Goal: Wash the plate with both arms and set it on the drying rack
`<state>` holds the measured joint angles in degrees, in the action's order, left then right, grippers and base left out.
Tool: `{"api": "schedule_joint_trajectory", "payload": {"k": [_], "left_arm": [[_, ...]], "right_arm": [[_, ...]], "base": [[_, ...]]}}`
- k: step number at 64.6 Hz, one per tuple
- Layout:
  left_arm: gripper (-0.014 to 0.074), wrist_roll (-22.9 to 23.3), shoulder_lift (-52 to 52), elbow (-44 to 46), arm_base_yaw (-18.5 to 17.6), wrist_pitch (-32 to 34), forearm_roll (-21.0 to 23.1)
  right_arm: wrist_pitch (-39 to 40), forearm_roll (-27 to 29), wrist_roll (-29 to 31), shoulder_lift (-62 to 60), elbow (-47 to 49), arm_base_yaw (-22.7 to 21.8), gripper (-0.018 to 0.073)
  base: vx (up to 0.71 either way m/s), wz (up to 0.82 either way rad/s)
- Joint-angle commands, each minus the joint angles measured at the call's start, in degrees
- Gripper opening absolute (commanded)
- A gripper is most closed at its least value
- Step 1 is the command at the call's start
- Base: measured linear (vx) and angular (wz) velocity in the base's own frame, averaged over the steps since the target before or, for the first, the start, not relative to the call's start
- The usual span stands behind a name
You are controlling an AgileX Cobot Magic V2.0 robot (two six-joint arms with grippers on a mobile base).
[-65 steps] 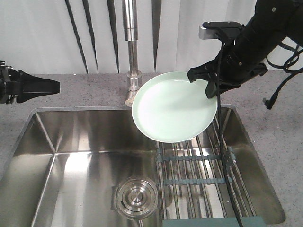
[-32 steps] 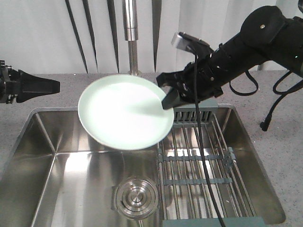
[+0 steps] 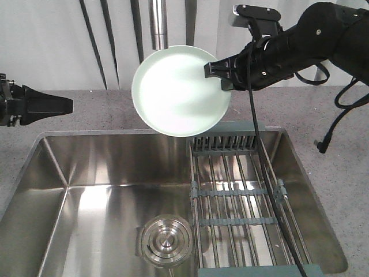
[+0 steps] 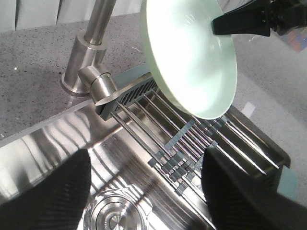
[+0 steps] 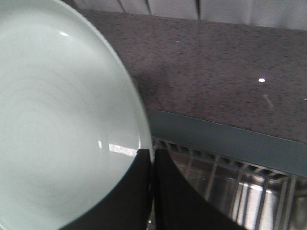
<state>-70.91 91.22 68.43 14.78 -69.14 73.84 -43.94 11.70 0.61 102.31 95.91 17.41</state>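
The pale mint-green plate [image 3: 180, 91] hangs tilted in the air in front of the faucet, above the far left corner of the drying rack [image 3: 236, 190]. My right gripper [image 3: 216, 72] is shut on its right rim; in the right wrist view the two fingers [image 5: 144, 182] pinch the plate [image 5: 57, 120] edge, with the rack [image 5: 225, 143] behind. My left gripper [image 3: 60, 105] rests over the counter at the far left, apart from the plate. In the left wrist view it [image 4: 144, 191] stands open and empty over the sink, with the plate [image 4: 192, 62] and rack [image 4: 192, 139] ahead.
The steel sink [image 3: 52, 167] has a round drain strainer [image 3: 166, 241] in its floor left of the rack. The faucet [image 3: 157, 23] rises at the back centre, partly hidden by the plate. Speckled grey counter [image 3: 340, 173] surrounds the sink. A black cable [image 3: 271, 190] hangs across the rack.
The right arm swung the plate left over the basin, then raised it up and back to the right in front of the faucet. The left arm has not moved.
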Motion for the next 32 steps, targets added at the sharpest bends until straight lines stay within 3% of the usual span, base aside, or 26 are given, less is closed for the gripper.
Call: {"api": "schedule_joint_trajectory", "payload": {"k": [1,16,32], "left_arm": [[0.0471,-0.2,-2.4,1.2,0.1,-2.4,4.4],[0.0471,-0.2,-2.4,1.2,0.1,-2.4,4.4],[0.0471,-0.2,-2.4,1.2,0.1,-2.4,4.4]], "right_arm": [[0.5,-5.7,-2.9,-4.8,2.0,-0.1,-0.001],[-10.4,-6.7,-2.3,-9.3,2.0,0.0,-0.001],[-24.7,-4.1,-2.3,-9.9,1.9,0.0,-0.001]], "base": [[0.0,0.0],[0.0,0.0],[0.0,0.0]]}}
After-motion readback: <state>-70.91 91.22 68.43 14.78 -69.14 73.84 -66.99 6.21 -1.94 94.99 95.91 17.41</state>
